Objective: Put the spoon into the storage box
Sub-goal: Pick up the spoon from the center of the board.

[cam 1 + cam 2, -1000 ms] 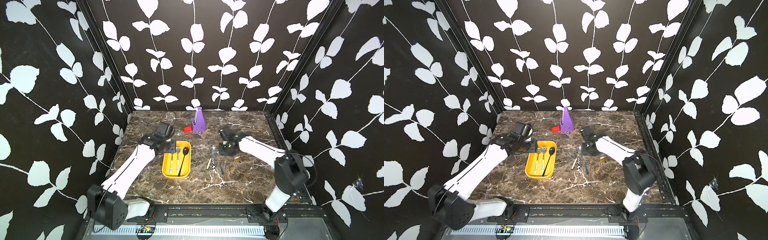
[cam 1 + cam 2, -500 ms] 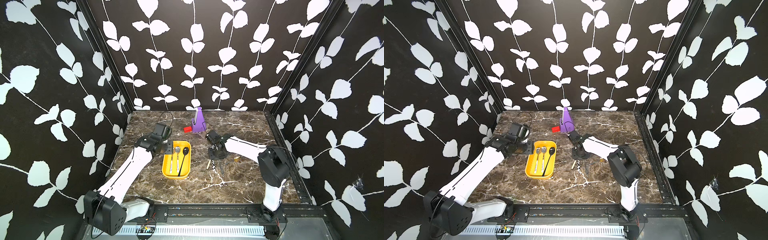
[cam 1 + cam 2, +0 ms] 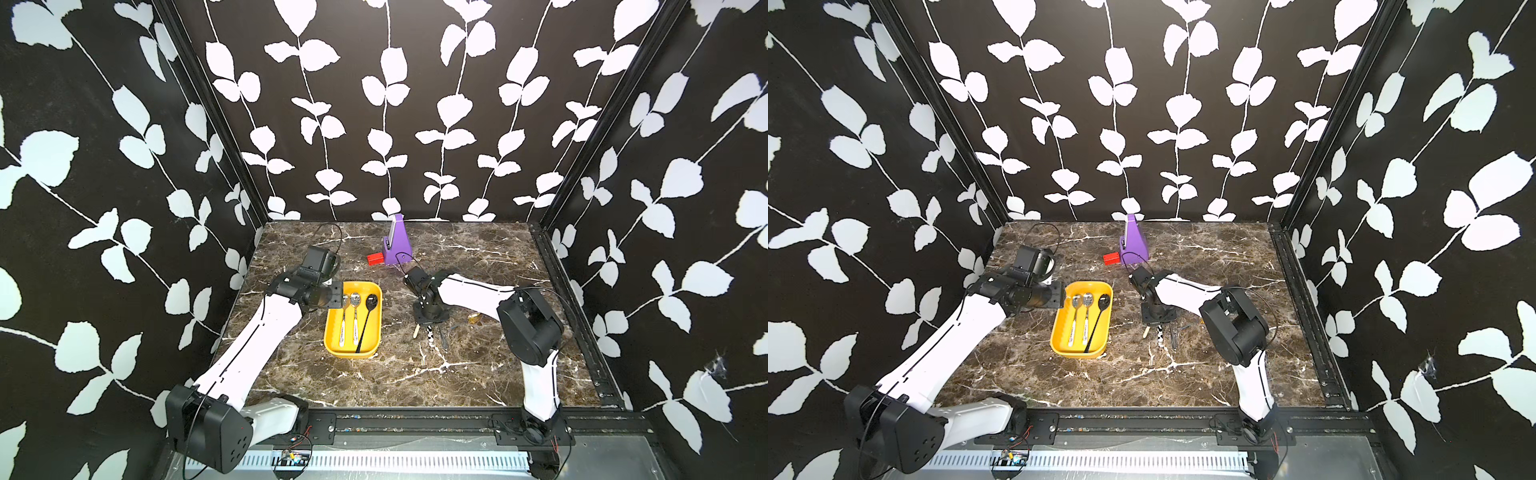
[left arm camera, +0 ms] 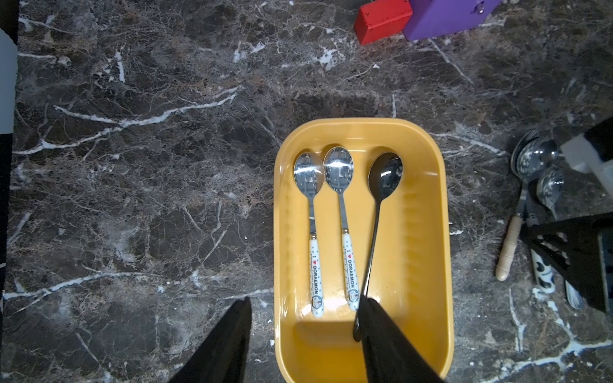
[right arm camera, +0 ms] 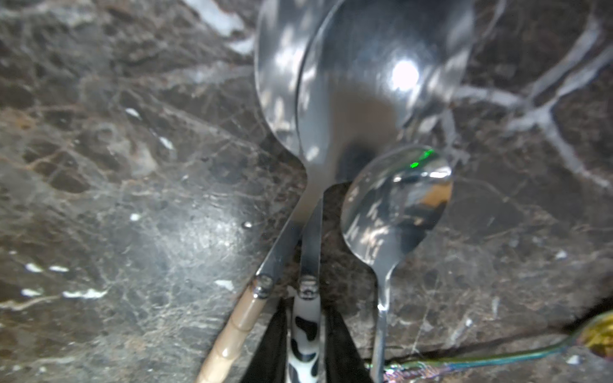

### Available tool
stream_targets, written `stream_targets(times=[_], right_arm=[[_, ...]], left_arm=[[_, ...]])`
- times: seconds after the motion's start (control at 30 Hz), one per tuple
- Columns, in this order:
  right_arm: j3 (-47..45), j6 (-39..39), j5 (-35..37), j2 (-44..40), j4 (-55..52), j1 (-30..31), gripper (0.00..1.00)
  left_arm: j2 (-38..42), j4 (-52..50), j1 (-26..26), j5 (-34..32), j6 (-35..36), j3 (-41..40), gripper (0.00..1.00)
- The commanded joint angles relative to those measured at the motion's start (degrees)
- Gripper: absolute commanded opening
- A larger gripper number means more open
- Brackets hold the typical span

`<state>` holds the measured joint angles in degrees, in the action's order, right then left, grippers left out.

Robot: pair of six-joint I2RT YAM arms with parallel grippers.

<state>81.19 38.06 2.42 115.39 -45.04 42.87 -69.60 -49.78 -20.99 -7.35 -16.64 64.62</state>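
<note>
Where both top views look down, a dark marble tabletop (image 3: 374, 374) veined in white forms the floor of a booth whose walls (image 3: 374, 124) are black with white leaf vines. The storage box (image 3: 353, 354), yellow, lies near the middle. Beyond it stand a purple stand (image 3: 397, 245) and a red block (image 3: 375, 258). My left gripper (image 3: 337, 296) hangs at the box's far corner on my left side. My right gripper (image 3: 430, 319) points down beside the box on my right side, over the spoon (image 3: 431, 337).

Left wrist view: my left gripper (image 4: 307, 300) has its fingers (image 4: 225, 341) wide apart and holds nothing. One finger is over bare marble just outside the storage box (image 4: 444, 232), the other over its near end. Inside lie two white-handled spoons (image 4: 315, 272) and a black spoon (image 4: 381, 185).

Right wrist view: the spoon (image 5: 303, 338), with a cow-patterned handle, lies on the marble outside the box, against a wooden-handled spoon (image 5: 238, 328) and near a small steel spoon (image 5: 394, 212). My right gripper (image 5: 304, 303) has its fingers close on either side of that handle; whether they press it I cannot tell.
</note>
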Motion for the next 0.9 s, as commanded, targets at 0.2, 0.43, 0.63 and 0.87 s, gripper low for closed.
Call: stream_targets(times=[0.2,0.43,0.63,0.87], right_arm=[[4.56,-2.15,9.03,1.92,-4.35,-0.31,0.06],[4.6,-2.79,14.99,-0.65,-6.0,-2.32,0.03],[3.96,-3.71,11.25,-2.08,-3.09,-2.89,0.02],[6.4,-6.48,7.65,-0.81,-0.31,0.83,0.03]], left_arm=[[1.84,-1.02,0.69,0.13,0.89,-1.17,0.57],[1.94,-0.93,0.78,0.15,0.85,-1.6,0.57],[2.0,-0.85,0.95,-0.18,0.98,-1.7,0.57],[2.53,-0.85,1.04,-0.23,1.09,-2.04,0.57]])
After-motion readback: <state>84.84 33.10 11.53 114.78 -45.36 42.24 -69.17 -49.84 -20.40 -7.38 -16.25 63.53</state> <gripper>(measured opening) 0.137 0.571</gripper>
